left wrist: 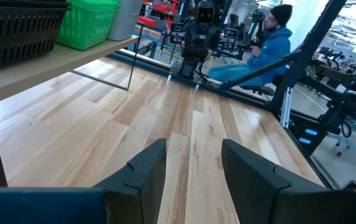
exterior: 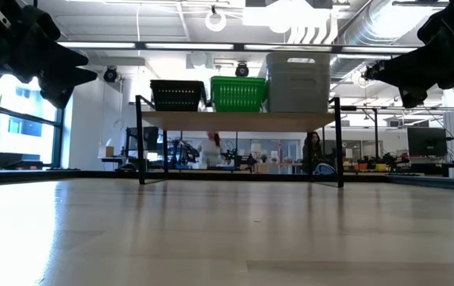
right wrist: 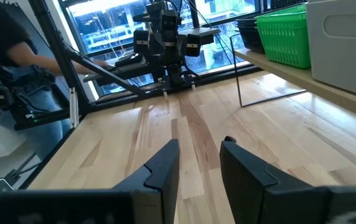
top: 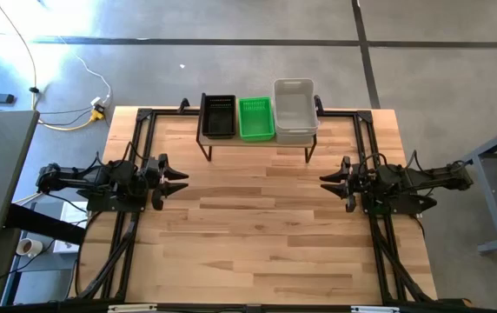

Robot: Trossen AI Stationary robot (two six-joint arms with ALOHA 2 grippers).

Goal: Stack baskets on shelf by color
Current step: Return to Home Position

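Baskets (exterior: pixel 239 94) atop shelf (exterior: pixel 235 119), apparently by colour

— Where does the left arm (top: pixel 101 178) sit?

— Folded on its own side, forearm roughly level. The left gripper (top: pixel 182 181) points inward, toward the other arm.

— And its fingers?

— Parted. There's a clear gap between the two dark fingers (left wrist: pixel 145 171), with nothing in it.

— The right arm (top: pixel 414 181)?

— A mirror of the left, folded on the opposite side. The right gripper (top: pixel 324 182) aims back at the left one, and the two are well apart.

— Is that one parted too?

— Yes, its fingers (right wrist: pixel 164 163) stand apart and hold nothing.

— How high are they?

— In the low view both grippers hang raised, tips tilted slightly downward, touching nothing.
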